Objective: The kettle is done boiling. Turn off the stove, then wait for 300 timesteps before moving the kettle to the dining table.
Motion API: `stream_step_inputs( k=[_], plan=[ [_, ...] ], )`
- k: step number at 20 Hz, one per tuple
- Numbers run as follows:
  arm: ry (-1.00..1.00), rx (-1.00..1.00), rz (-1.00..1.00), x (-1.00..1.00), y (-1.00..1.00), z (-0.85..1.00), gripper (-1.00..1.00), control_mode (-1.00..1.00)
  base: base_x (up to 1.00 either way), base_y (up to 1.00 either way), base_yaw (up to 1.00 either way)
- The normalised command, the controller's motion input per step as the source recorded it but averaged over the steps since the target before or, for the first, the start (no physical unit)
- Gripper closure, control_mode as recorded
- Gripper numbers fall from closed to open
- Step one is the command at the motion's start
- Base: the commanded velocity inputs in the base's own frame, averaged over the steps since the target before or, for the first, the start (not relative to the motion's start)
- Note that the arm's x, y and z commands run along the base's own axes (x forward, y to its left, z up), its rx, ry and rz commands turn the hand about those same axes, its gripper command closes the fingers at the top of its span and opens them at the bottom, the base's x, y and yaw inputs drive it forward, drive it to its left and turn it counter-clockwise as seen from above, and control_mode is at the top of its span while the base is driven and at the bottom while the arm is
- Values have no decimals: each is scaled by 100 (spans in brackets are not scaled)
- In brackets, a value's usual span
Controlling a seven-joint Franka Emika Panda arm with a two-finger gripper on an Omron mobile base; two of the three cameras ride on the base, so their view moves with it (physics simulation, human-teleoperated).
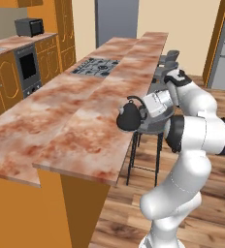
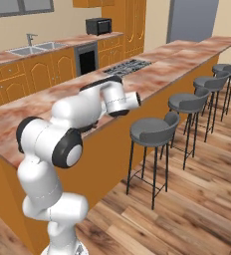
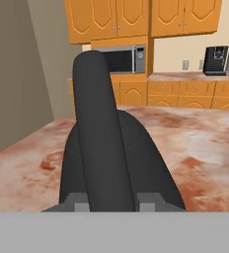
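The black kettle (image 1: 129,117) hangs by its arched handle at the near right edge of the dining table (image 1: 92,131), at about the level of the slab's surface. My gripper (image 1: 142,107) is shut on that handle. In the hand view the handle (image 3: 104,143) runs up between my fingertips (image 3: 75,201), with the rounded kettle body below it over the marbled slab; the gripper (image 3: 112,200) is closed around it. The stove (image 1: 96,66) lies farther along the worktop, also seen as the stove (image 2: 128,65) in the right base view.
A row of grey bar stools (image 2: 154,130) lines the dining table's outer side; one stool (image 1: 151,127) stands right beside the kettle. An oven (image 1: 27,68) and orange cabinets are at the far left. A microwave (image 3: 121,58) and coffee machine (image 3: 216,60) stand beyond the counter.
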Motion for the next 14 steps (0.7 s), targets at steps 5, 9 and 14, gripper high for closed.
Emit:
stream_step_inputs(
  k=[5, 9, 14],
  plan=[
    [0, 0, 0, 19, 26, -14, 100, -100, 0, 0, 0],
    [0, 0, 0, 20, 25, -12, 100, -100, 0, 0, 0],
    [0, 0, 0, 21, 26, -14, 100, -100, 0, 0, 0]
  ],
)
